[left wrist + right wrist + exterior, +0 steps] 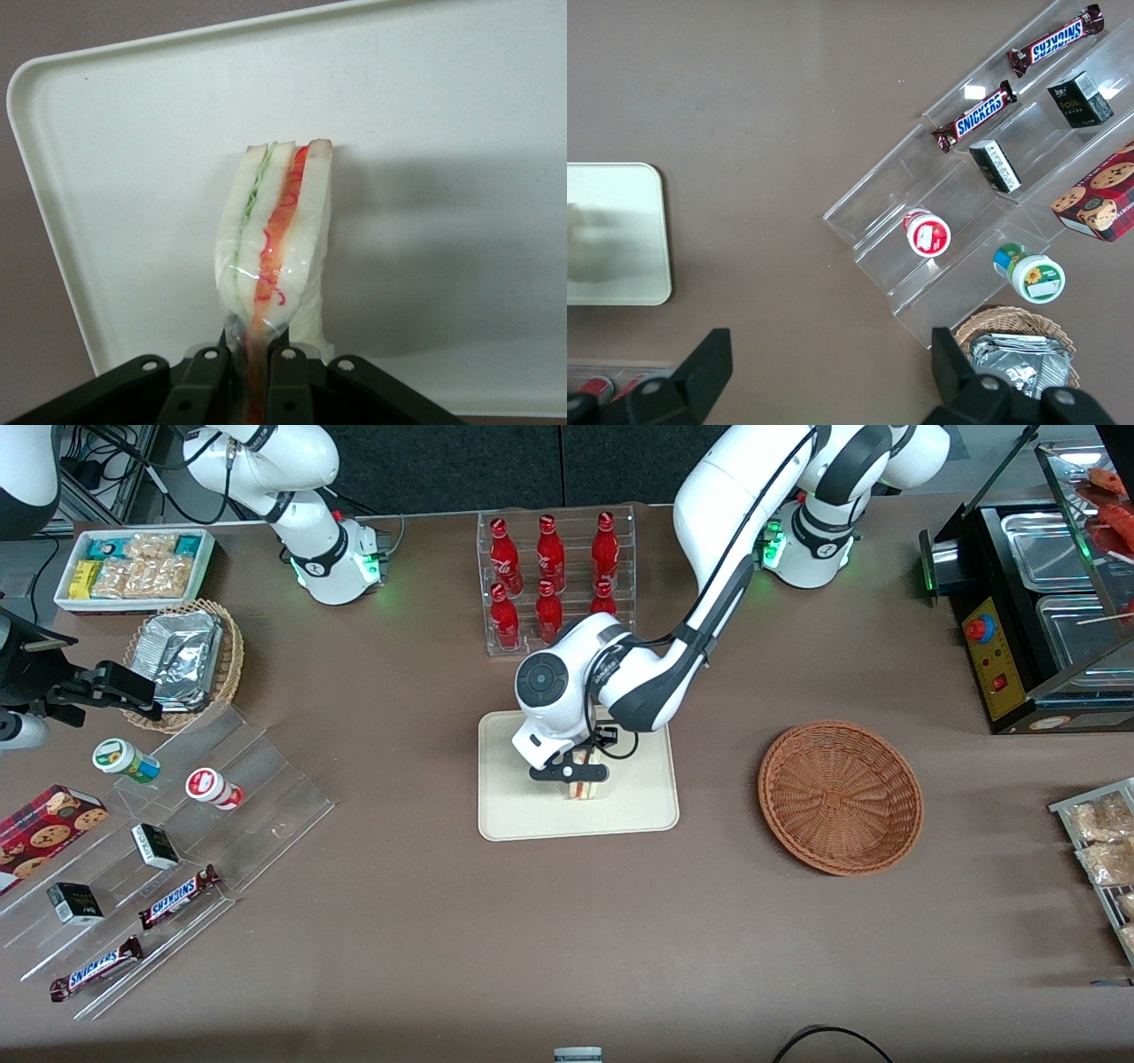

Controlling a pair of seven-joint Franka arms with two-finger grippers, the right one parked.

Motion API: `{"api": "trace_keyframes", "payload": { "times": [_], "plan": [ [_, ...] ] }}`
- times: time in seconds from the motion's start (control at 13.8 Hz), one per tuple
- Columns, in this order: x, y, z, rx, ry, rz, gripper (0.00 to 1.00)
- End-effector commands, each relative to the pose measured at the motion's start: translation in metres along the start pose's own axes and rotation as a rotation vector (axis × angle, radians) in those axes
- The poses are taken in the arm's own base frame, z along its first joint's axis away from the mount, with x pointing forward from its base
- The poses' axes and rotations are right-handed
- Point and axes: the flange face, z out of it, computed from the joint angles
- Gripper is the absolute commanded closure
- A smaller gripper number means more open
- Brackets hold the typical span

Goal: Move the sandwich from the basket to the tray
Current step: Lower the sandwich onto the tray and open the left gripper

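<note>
Front view gives us the brown tabletop (pixel 549 939) first, though its edges run out of frame at both ends, so we see only part of the cookie box and of the snack packets at the working arm's end. Next in size, the working left arm (pixel 709 593) reaches down over the tray (pixel 638 815) and covers a good share of it; we can make out much of the tray's surface, its rim nearest the camera and its two side edges. The basket (pixel 840 797) sits apart from the tray, toward the working arm's end of the tabletop, and we see nothing inside it. Farther from the camera than the tray stands a clear rack of red bottles (pixel 554 576), its nearest row partly hidden by the arm's wrist.

Under that wrist the gripper (pixel 572 772) hangs low over the middle of the tray. From the front we catch only a sliver of the sandwich (pixel 585 788) just below the black fingers. The wrist camera shows more: the sandwich (pixel 275 243) stands on edge in clear wrap, its red, orange and green layers facing us, and the gripper (pixel 251 372) pinches its near end between the two fingers (pixel 208 376). That pinched end is cut off by the frame. We cannot tell whether the sandwich's lower edge touches the tray (pixel 461 115) or hangs just above it.
</note>
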Motion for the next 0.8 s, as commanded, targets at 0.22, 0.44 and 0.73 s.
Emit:
{"api": "trace_keyframes", "payload": {
  "times": [0.22,0.44,0.73],
  "plan": [
    [0.0048,0.0064,0.0053,0.031,-0.002,-0.019,1.00],
    [0.0087,0.0079,0.0045,0.039,-0.009,-0.044,1.00],
    [0.0110,0.0095,0.0094,0.044,-0.013,-0.055,0.77]
  ]
}}
